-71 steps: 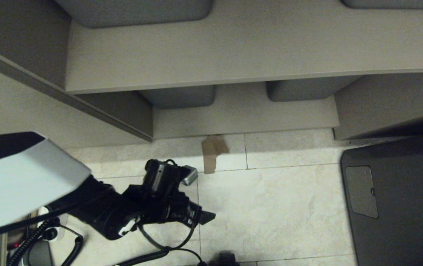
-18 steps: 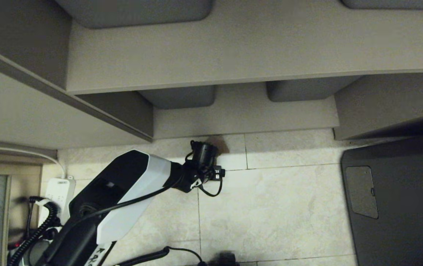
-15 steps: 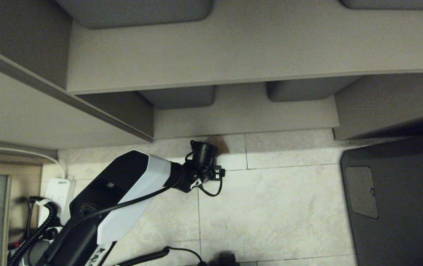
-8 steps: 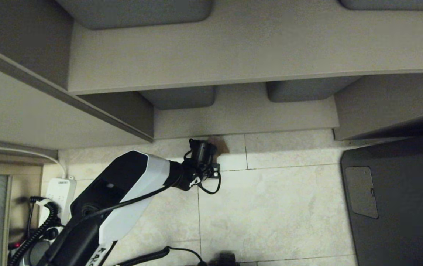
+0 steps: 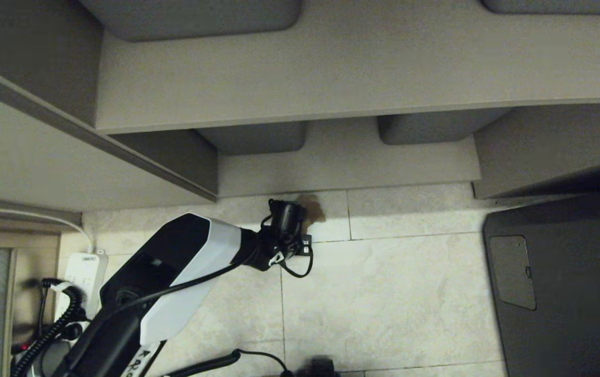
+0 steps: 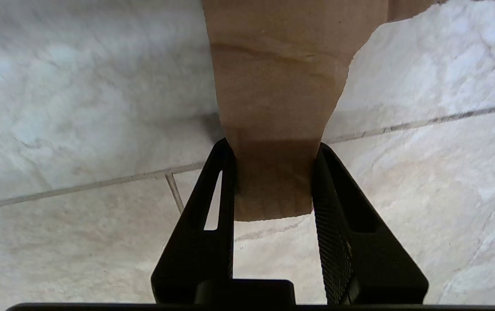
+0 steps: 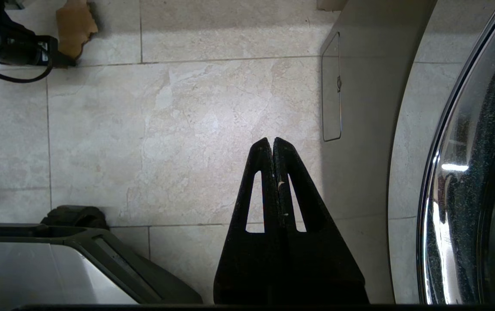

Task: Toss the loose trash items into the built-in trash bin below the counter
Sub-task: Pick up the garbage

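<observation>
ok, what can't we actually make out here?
- brown paper scrap: its far end is cut off by the left wrist view's edge; in the head view the left gripper covers most of it.
- built-in trash bin: in no view.
- right gripper: outside the head view, seen only by its own wrist camera.

Paper scrap (image 6: pixel 273 108) flat on floor tiles (image 6: pixel 79 86), near end between left gripper (image 6: pixel 273 181) fingers (image 6: pixel 213 207); far end toward cabinet base (image 5: pixel 347 167). Right gripper (image 7: pixel 272 144) well apart, above floor.
</observation>
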Motion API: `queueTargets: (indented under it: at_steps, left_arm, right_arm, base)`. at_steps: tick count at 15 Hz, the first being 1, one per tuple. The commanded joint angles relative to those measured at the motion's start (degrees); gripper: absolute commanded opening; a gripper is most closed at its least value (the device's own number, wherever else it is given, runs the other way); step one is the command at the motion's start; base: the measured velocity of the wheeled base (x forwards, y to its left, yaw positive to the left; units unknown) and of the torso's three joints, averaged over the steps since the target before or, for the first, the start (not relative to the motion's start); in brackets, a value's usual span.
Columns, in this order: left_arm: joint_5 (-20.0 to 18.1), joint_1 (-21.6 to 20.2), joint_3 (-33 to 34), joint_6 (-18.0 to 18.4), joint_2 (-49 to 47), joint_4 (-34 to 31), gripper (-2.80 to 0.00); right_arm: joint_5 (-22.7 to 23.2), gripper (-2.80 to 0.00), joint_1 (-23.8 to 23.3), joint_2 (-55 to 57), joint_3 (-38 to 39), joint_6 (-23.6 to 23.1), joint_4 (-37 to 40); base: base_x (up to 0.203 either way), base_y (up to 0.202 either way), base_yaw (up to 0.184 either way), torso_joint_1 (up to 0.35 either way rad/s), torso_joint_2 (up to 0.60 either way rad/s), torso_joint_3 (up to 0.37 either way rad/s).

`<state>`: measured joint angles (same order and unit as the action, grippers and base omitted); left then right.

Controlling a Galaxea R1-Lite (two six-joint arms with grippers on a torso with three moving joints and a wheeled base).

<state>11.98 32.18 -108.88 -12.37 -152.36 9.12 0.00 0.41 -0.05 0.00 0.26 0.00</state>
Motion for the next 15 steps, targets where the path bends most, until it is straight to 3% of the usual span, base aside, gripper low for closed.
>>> queueTargets:
  at_steps: [1, 10, 15]
  left_arm:
    - [0.32, -0.10, 0.60, -0.11, 0.66, 0.02, -2.80]
    - [0.06, -2.52, 12.93, -0.65, 13.21, 0.19, -2.80]
    - [-4.28, -2.64, 33.10, -1.92, 32.06, 0.76, -2.80]
  right_arm:
    - [0.00, -2.80, 0.02, -0.04, 0.00, 0.01, 0.00]
    - [0.00, -2.80, 0.02, -0.04, 0.00, 0.01, 0.00]
    - [0.00, -2.80, 0.02, -0.04, 0.00, 0.01, -0.09]
  base:
    - [0.000, 0.000, 0.000, 0.000, 0.00, 0.000]
    - [0.000, 0.000, 0.000, 0.000, 0.00, 0.000]
    - [0.000, 0.000, 0.000, 0.000, 0.00, 0.000]
